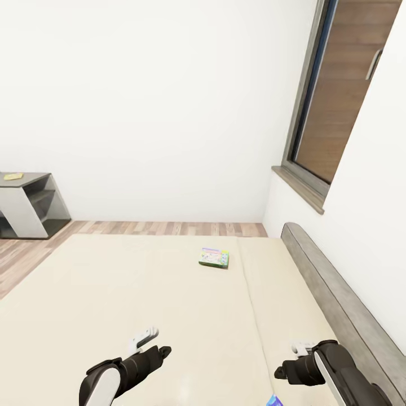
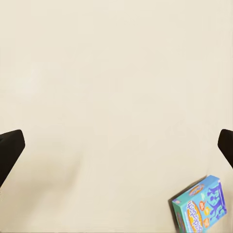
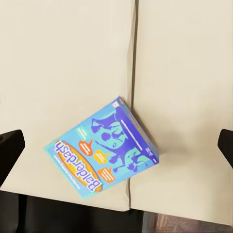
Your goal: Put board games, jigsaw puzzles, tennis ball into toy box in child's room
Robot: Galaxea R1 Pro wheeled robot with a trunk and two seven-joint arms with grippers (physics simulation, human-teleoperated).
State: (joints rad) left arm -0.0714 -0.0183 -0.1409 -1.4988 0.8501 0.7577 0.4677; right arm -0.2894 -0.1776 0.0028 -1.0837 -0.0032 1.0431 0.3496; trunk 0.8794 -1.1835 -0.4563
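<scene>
The bed (image 1: pixel 141 293) is filling the lower half of the head view, its beige mattress lying bare under both arms and its grey headboard (image 1: pixel 338 299) running along the right side; a small green-edged game box (image 1: pixel 214 257) is lying flat right of the frame's centre, just left of the seam between the two mattress halves. The blue game box (image 3: pixel 102 150) is sitting in the centre of the right wrist view, lying across that seam close to the mattress edge; it is also showing in the lower right corner of the left wrist view, and a blue corner is peeking in at the bottom edge of the head view. The left gripper (image 2: pixel 116 145) is hanging over bare mattress with its fingers spread wide and gripping nothing; the right gripper (image 3: pixel 116 145) is hovering above the blue box, its fingers likewise wide apart and holding nothing. A grey shelf unit (image 1: pixel 31 206) is standing on the plank floor (image 1: pixel 169 228) at middle left; a window with a sill is showing at upper right.
</scene>
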